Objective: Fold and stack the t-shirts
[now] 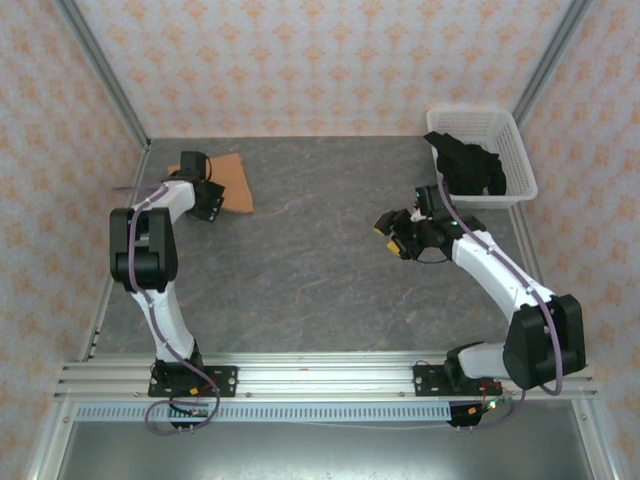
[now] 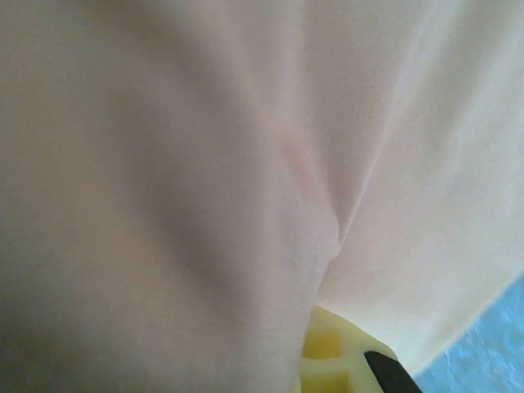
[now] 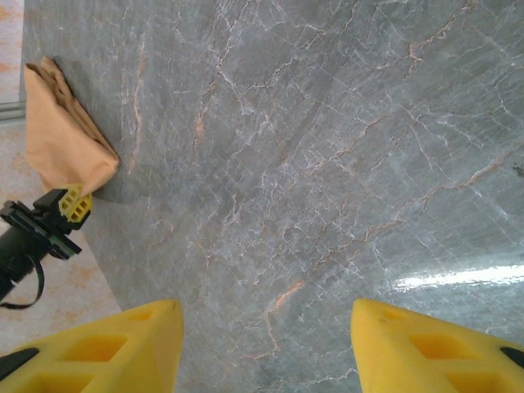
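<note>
— Shirts: where, and nearer which hand?
— Orange shirt (image 1: 232,182) folded small at the far left of the counter (image 1: 320,260), just beside the left hand (image 1: 203,200), on its right. Black shirt (image 1: 468,165) heaped in the white basket (image 1: 522,160) at the far right corner, spilling over the left rim.
— State of the left hand?
— Clenched, pinching the edge of the orange shirt, by the look of it. From the left wrist, orange shirt (image 2: 246,164) pressed up close to the lens, one yellow finger (image 2: 327,360) peeking in at the bottom.
— And the right hand (image 1: 390,238)?
— Released, nothing between the fingers (image 3: 106,344), hovering over bare counter near the basket, well apart from the orange shirt.
— Deciding relation for the next move?
— Probably this: black shirt beyond and to the right of the right hand, far nearer to it than to the left hand. Likely a reach back toward the basket. Long axis of that heap impossible to tell.
— Anything given by one view and not another?
— From the right wrist, orange shirt (image 3: 65,131) far across the counter, left hand (image 3: 70,205) with its yellow tip at the corner: contact plain there, merely suggested from above. Basket and black shirt readable from above.
</note>
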Controlling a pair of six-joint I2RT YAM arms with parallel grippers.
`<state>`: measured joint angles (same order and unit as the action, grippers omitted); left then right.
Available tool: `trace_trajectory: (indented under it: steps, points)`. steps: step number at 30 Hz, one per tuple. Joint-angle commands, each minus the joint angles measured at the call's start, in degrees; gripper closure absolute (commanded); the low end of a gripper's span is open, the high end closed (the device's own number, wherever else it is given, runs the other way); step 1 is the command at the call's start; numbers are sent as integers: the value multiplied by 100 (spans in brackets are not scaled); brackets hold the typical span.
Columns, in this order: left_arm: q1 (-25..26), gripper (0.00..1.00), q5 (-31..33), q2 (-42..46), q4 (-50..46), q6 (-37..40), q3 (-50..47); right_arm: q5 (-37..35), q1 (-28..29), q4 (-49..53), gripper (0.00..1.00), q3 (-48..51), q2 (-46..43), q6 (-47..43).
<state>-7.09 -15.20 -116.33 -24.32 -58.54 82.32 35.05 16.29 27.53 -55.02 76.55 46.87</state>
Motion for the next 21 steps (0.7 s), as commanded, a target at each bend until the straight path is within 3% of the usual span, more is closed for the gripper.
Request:
trace_trajectory:
  steps: [1, 8, 13, 21]
  points:
    - [-201, 100, -148, -763, -1044, 1456, 1126, 46, -37, -143, 43, -318, 143, -63]
    - [-589, 100, 76, -1716, -1857, 2329, 2615, 93, -35, -184, 43, -430, 247, -106]
    - [-730, 100, 405, -1967, -2392, 2675, 3107, 143, -31, -457, 43, -406, 187, -101]
    - [-659, 73, -206, -1734, -1951, 2378, 2994, 178, -34, -1957, 43, -108, -113, 260]
